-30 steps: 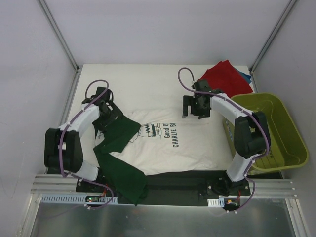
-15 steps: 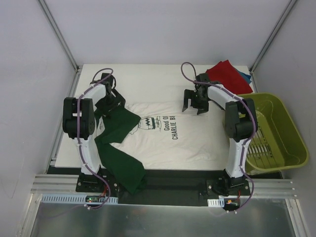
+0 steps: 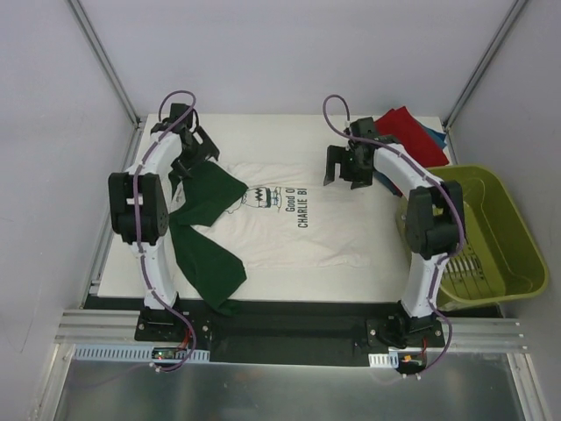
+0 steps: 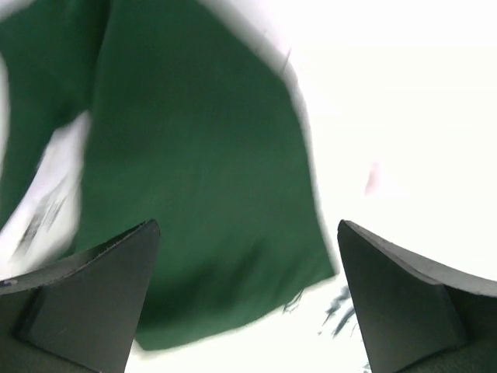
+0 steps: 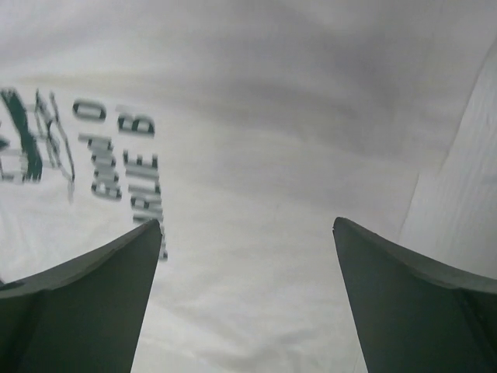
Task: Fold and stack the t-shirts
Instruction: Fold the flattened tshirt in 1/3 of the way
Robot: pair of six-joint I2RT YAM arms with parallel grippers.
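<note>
The cream-white t-shirt (image 3: 298, 232) with black chest lettering lies spread in the middle of the table. Its dark green sleeves (image 3: 209, 200) lie bunched at its left side, one trailing toward the near edge. My left gripper (image 3: 191, 158) is open above the upper green sleeve (image 4: 194, 155), jaws wide apart (image 4: 247, 225). My right gripper (image 3: 344, 171) is open above the shirt's far right part, jaws wide over white cloth (image 5: 245, 223) beside the lettering (image 5: 116, 167). A folded red shirt (image 3: 405, 133) lies on a teal-blue one (image 3: 436, 134) at the far right corner.
The olive-green plastic basket (image 3: 513, 232) stands at the right edge of the table, close to my right arm. Grey walls with metal posts close in the far side and both sides.
Both arms have stretched toward the far side. The cream-white shirt has slid away from the near edge with them, and the trailing green sleeve now hangs less far over the front edge.
</note>
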